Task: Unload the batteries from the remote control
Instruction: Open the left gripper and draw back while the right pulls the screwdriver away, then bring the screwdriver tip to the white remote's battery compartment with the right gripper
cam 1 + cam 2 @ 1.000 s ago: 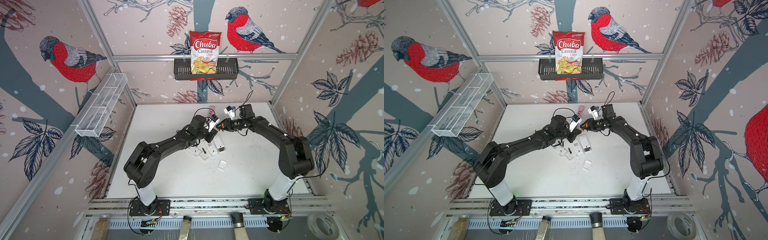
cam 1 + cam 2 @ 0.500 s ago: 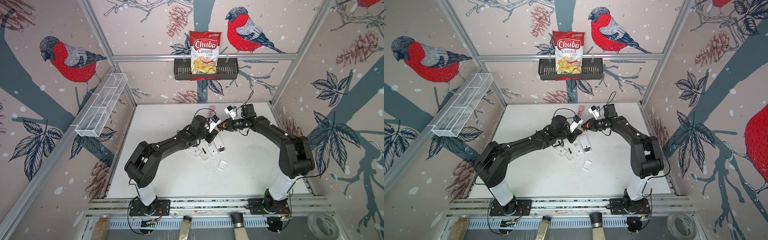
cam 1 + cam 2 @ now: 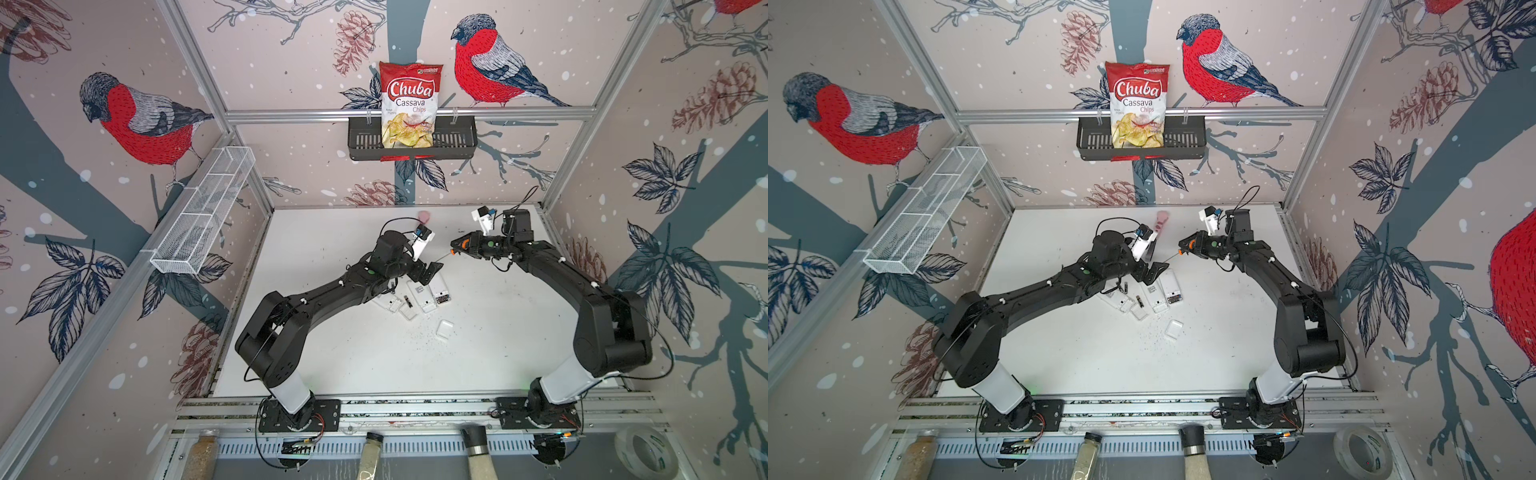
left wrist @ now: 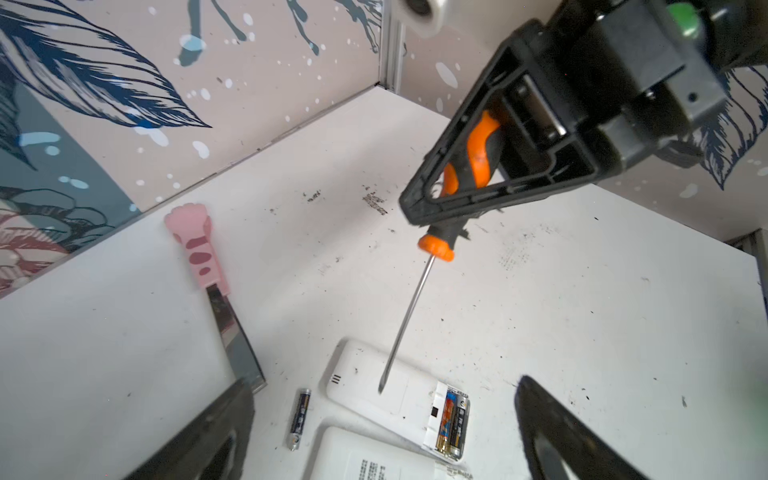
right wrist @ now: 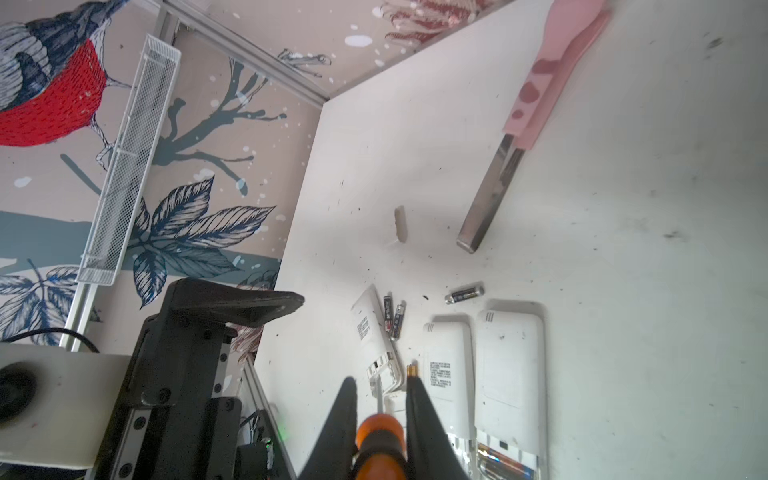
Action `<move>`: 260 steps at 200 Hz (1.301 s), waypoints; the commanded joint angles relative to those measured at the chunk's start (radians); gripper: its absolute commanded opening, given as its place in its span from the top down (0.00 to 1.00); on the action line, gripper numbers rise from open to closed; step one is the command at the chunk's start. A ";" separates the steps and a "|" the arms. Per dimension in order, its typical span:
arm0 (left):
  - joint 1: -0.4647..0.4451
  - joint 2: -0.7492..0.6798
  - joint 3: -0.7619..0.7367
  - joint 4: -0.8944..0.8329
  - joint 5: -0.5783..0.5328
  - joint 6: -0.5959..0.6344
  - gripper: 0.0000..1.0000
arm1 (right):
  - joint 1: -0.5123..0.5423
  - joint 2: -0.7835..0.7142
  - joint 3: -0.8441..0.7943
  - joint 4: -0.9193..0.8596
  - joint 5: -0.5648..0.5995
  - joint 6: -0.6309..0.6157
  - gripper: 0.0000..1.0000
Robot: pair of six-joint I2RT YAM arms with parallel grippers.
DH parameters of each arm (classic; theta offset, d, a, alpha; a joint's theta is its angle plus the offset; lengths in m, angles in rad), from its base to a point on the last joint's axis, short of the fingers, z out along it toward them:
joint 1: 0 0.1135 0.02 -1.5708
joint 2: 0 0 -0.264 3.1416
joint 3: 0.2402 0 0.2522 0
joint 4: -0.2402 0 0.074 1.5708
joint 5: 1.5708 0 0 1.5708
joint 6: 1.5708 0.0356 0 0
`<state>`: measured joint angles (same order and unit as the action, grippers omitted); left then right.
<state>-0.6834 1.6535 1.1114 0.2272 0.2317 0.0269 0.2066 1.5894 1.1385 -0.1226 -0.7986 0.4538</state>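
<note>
On the table (image 3: 519, 340), white remotes (image 3: 424, 300) lie centrally. Above their far ends hovers the left gripper (image 3: 428, 272), jaws spread wide; farther right, the right gripper (image 3: 460, 244) pinches a screwdriver (image 4: 435, 246). Two batteries (image 4: 451, 424) sit in the rightmost remote's near end, nearward of the left gripper; loose ones lie left.
</note>
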 commanded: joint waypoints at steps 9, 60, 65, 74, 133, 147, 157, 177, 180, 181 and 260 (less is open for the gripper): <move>0.020 0.024 0.031 0.019 -0.092 -0.045 0.03 | -0.001 -0.108 -0.083 0.070 0.138 0.049 0.99; 0.059 0.194 0.123 -0.072 0.035 -0.141 0.17 | -0.013 -0.427 -0.399 0.140 0.332 0.074 1.00; 0.059 0.204 0.127 -0.072 0.043 -0.142 0.19 | -0.021 -0.456 -0.431 0.140 0.327 0.073 1.00; 0.058 0.222 0.132 -0.071 0.055 -0.140 0.24 | -0.033 -0.494 -0.474 0.139 0.323 0.077 1.00; 0.033 0.303 0.168 -0.096 0.031 -0.113 0.55 | -0.032 -0.595 -0.633 0.210 0.313 0.136 1.00; 0.024 0.314 0.159 -0.091 0.029 -0.109 0.56 | -0.025 -0.594 -0.648 0.230 0.318 0.154 1.00; 0.017 0.320 0.152 -0.084 0.028 -0.107 0.57 | -0.016 -0.592 -0.656 0.242 0.324 0.162 1.00; 0.004 0.334 0.141 -0.070 0.025 -0.100 0.58 | 0.011 -0.582 -0.670 0.269 0.348 0.172 1.00; 0.003 0.337 0.139 -0.067 0.025 -0.101 0.58 | 0.017 -0.580 -0.671 0.272 0.353 0.172 1.00; 0.003 0.339 0.140 -0.067 0.024 -0.102 0.58 | 0.019 -0.578 -0.672 0.273 0.355 0.172 1.00; -0.007 0.377 0.133 -0.036 0.015 -0.106 0.65 | 0.105 -0.445 -0.669 0.342 0.472 0.180 1.00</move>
<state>-0.6846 2.0274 1.2449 0.1513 0.2520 -0.0959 0.2981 1.1225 0.4641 0.1627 -0.3878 0.6281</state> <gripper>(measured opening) 0.355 0.211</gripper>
